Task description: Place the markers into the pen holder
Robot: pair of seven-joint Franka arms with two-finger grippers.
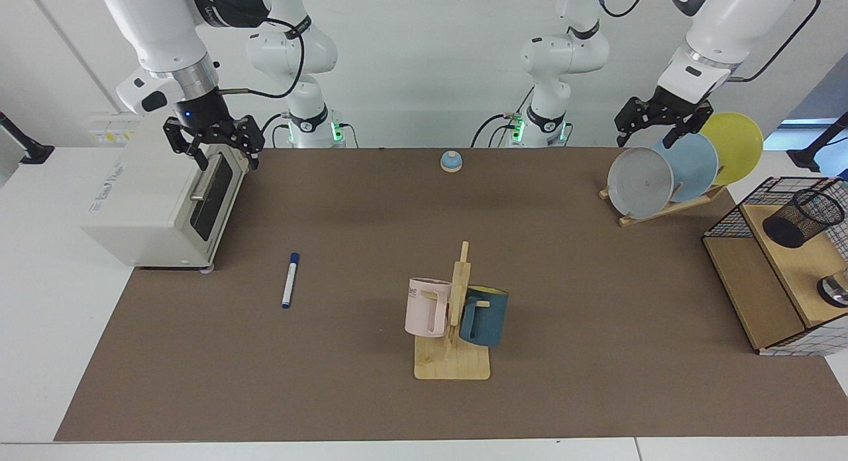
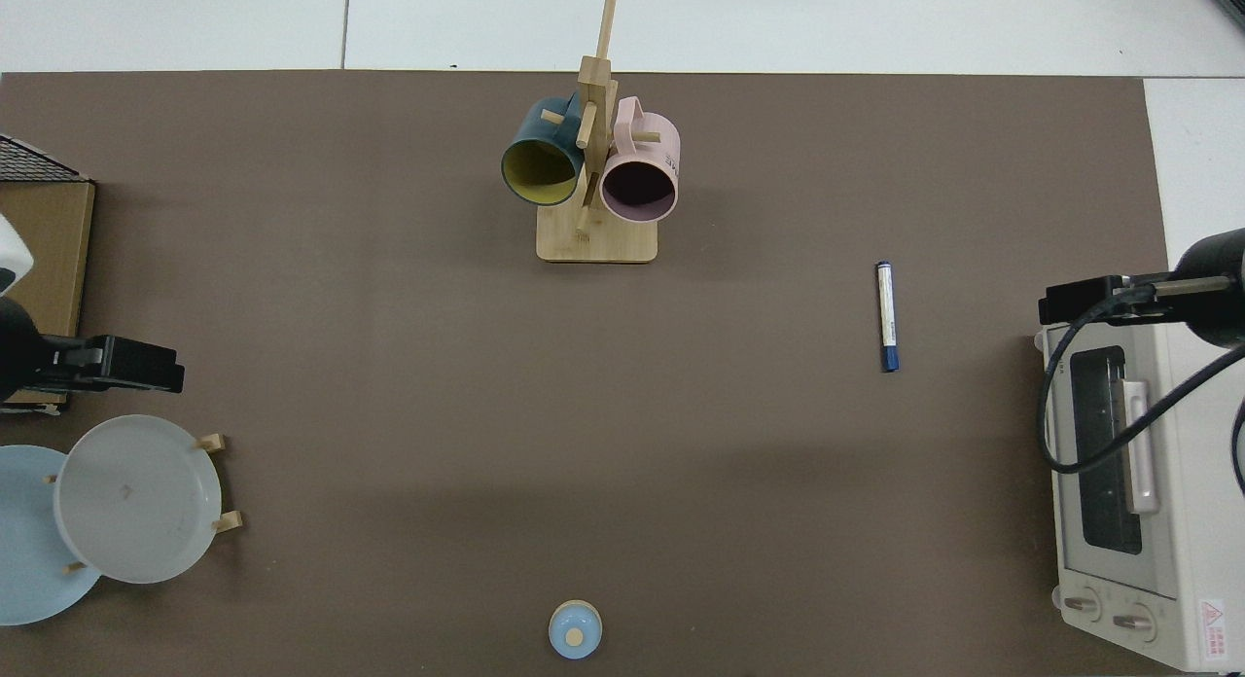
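A: Facing view first. Where's the marker (image 1: 290, 280)?
B: Flat on the tabletop (image 1: 371, 203), just off the toaster oven's (image 1: 162, 206) front corner, toward the mug rack (image 1: 454, 315). Long axis nearly runs from the tabletop's robot edge to its camera edge, dark cap at the robot end.
A: Grippers?
B: Right gripper (image 1: 215, 143) hovers above the oven, fingers spread, empty. Left gripper (image 1: 656, 120) waits over the plate rack (image 1: 669, 176), fingers apart, empty. Pen holder (image 1: 803, 217) sits in the wire basket (image 1: 729, 216), far from the oven.
A: Nearer arm?
B: Right, I'd say.
A: Top view?
B: Marker (image 2: 886, 315) lies parallel to the oven (image 2: 1128, 482) front, apart from it. Right gripper (image 2: 1089, 300) above the oven's corner, marker beside and below it. Pen holder out of frame.
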